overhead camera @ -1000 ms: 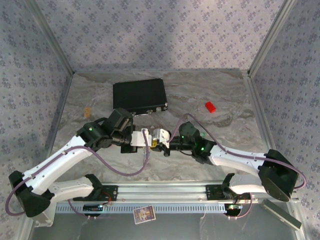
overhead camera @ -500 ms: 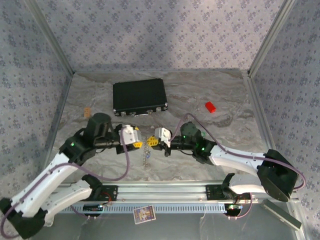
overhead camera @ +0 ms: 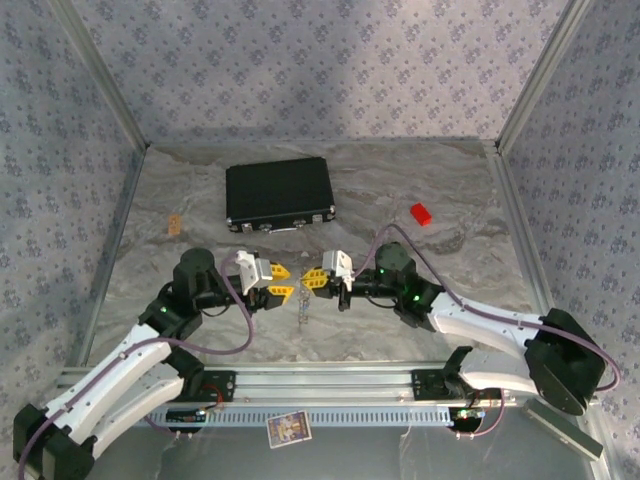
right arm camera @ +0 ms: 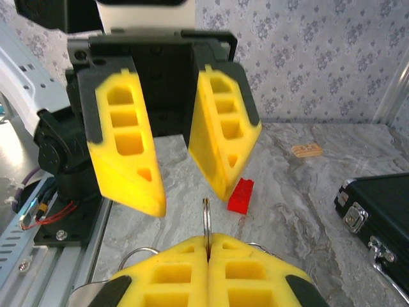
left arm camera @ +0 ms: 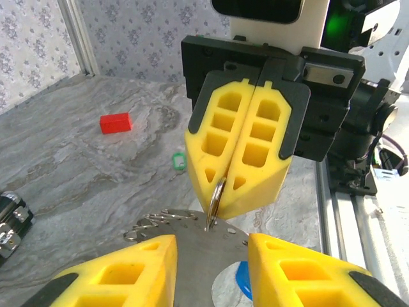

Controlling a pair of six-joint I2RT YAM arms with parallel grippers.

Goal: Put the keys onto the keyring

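Your left gripper has its yellow fingers spread wide, holding nothing, and faces the right one. Between them the keyring stands edge-on, its thin metal ring pinched in the closed right gripper, with a flat metal plate below. The blue key shows low between your left fingers. The green key lies on the table farther off, short of the red block.

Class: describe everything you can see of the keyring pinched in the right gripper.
The keyring is a thin, shiny, metal-looking ring, upright and seen edge-on, pinched between the yellow fingers of the shut right gripper. A flat metal plate hangs below it. The left gripper, open, faces it without touching.
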